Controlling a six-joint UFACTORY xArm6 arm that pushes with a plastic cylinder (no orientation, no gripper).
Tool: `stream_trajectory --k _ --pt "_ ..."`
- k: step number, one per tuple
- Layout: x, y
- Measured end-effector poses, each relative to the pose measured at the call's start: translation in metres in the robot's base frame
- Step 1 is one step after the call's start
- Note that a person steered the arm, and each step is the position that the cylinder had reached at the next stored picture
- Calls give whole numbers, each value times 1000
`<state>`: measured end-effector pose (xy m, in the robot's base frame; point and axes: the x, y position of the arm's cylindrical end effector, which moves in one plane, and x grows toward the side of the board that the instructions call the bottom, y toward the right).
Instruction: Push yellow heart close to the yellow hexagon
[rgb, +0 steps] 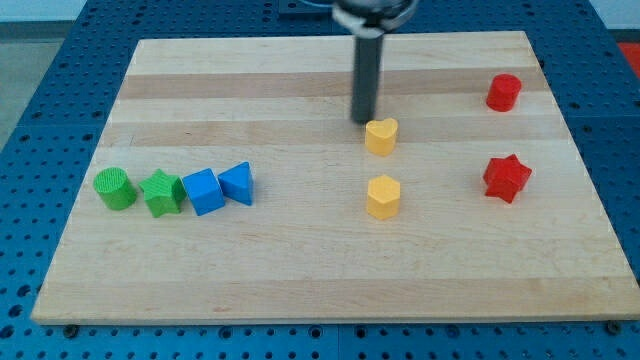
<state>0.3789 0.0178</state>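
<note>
The yellow heart (381, 135) lies on the wooden board a little right of its middle. The yellow hexagon (383, 196) lies directly below it in the view, with a gap of about one block's width between them. My tip (364, 121) is just above and slightly left of the yellow heart, right at its upper left edge. The rod rises straight up from there to the view's top.
A green cylinder (115, 188), green star (162, 192), blue cube (204, 191) and blue triangle (238, 183) stand in a row at the view's left. A red cylinder (504, 92) and a red star (506, 178) are at the right. The board (300, 280) lies on a blue perforated table.
</note>
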Motion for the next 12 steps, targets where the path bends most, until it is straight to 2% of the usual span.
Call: stream_trajectory --k 2,3,4,5,6,7,10,11,12 --pt "6 13" --pt "32 39" --pt "37 42" --pt "14 36" --pt "-35 40" --pt "-42 78" --pt "33 78" --pt "35 78" --pt "56 86"
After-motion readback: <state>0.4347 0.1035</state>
